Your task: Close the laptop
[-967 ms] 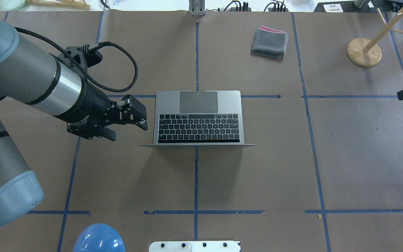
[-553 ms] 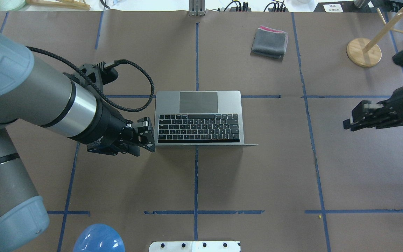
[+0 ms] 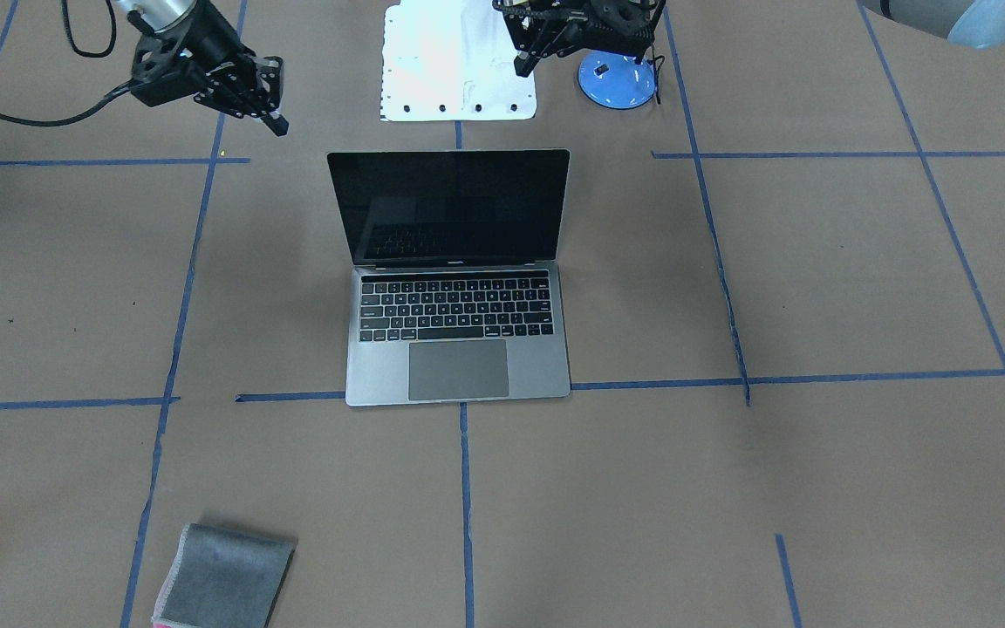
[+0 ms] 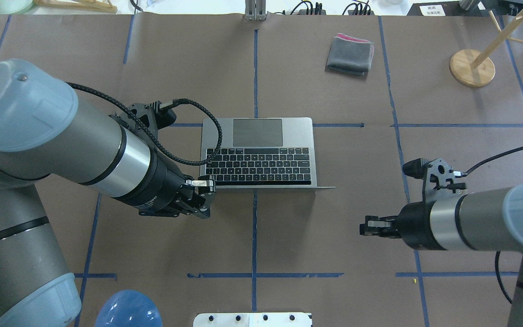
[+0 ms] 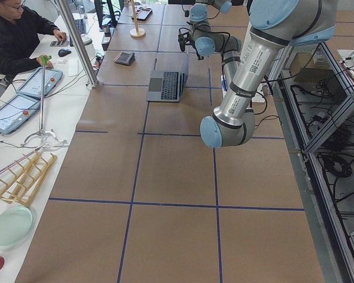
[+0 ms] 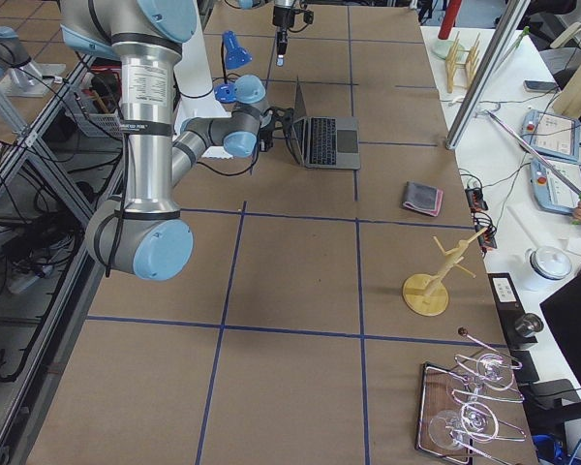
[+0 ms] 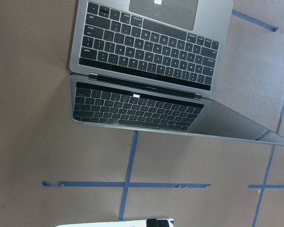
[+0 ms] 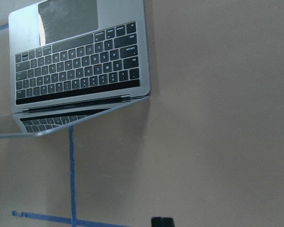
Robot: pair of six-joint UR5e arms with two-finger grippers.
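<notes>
Laptop [image 4: 258, 145] sits open, lid just beside the closed left gripper [image 4: 207, 202], closed right gripper [image 4: 364, 226] well apart.

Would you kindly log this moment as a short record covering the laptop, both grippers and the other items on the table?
laptop: open, lid upright, screen dark
left gripper: on the robot's side of the lid, near its left corner; shut
right gripper: shut, empty, well to the right of the laptop
grey cloth: folded, on the far side of the table
wooden stand: far right corner
</notes>
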